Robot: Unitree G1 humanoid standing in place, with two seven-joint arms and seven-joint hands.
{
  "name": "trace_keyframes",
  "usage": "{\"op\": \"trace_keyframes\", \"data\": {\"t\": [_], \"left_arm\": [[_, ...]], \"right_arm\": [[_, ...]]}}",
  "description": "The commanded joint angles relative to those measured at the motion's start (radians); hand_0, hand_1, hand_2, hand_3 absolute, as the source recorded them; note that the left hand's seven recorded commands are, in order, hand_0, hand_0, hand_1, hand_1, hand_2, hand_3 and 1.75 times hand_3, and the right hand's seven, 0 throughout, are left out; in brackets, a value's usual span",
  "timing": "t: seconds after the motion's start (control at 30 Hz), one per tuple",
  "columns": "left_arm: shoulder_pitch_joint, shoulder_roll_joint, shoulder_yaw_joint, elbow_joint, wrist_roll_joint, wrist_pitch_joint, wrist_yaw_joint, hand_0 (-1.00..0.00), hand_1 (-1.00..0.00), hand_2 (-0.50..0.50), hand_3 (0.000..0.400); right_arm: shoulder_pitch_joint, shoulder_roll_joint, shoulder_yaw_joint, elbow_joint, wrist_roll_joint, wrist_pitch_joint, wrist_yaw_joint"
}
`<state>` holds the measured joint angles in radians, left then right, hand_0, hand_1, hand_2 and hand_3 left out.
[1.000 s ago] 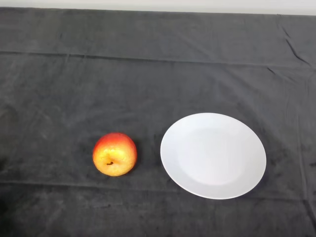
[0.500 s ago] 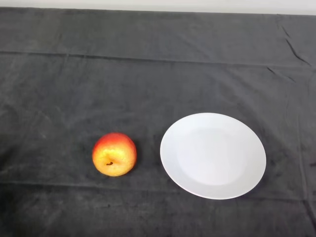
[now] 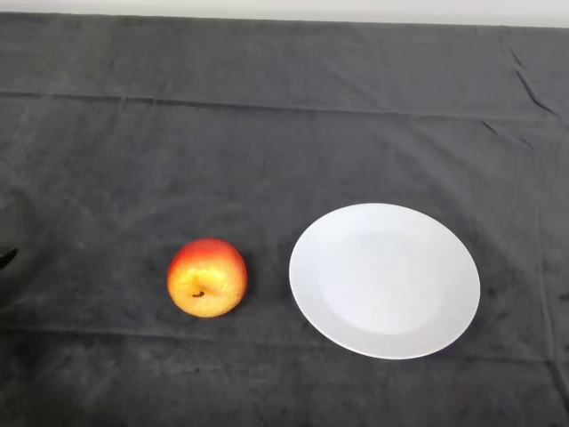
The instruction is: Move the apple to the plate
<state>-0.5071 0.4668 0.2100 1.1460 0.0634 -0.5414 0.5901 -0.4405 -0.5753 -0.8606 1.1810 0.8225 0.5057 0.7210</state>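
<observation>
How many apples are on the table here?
1. The apple lies on the dark cloth, just left of the white plate with a gap between them. The plate holds nothing, and nothing in view could hide another.

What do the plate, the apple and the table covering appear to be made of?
The plate looks like glazed ceramic or smooth plastic: plain white with a soft sheen. The look does not settle which. The apple has glossy red-and-yellow skin with a stem dimple; real fruit or a replica, I cannot tell. The cloth is a dark, matte, napped fabric, creased and showing brush marks.
</observation>
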Motion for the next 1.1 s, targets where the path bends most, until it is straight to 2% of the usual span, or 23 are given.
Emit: {"op": "trace_keyframes", "data": {"t": [0.03, 0.27, 0.57, 0.93, 1.1], "left_arm": [[-0.07, 0.028, -0.016, 0.019, 0.021, -0.017, -0.016, 0.0, 0.0, 0.0, 0.0], [-0.048, 0.008, -0.043, -0.093, 0.026, 0.026, -0.059, 0.0, 0.0, 0.0, 0.0], [0.043, -0.026, -0.11, -0.365, 0.062, 0.121, -0.103, 0.0, 0.0, 0.0, 0.0], [0.182, -0.061, -0.196, -0.749, 0.079, 0.293, -0.193, 0.0, 0.0, 0.0, 0.0], [0.229, -0.073, -0.238, -0.881, 0.074, 0.375, -0.238, 0.0, 0.0, 0.0, 0.0]], "right_arm": [[0.008, -0.036, -0.0184, 0.022, 0.0041, 0.0, 0.0129], [0.008, -0.035, -0.0184, 0.022, 0.004, 0.0, 0.0126], [0.009, -0.033, -0.0181, 0.018, 0.0039, -0.001, 0.0109], [0.011, -0.029, -0.0172, 0.01, 0.0038, -0.002, 0.0067], [0.013, -0.027, -0.0167, 0.005, 0.0038, -0.002, 0.0045]]}}
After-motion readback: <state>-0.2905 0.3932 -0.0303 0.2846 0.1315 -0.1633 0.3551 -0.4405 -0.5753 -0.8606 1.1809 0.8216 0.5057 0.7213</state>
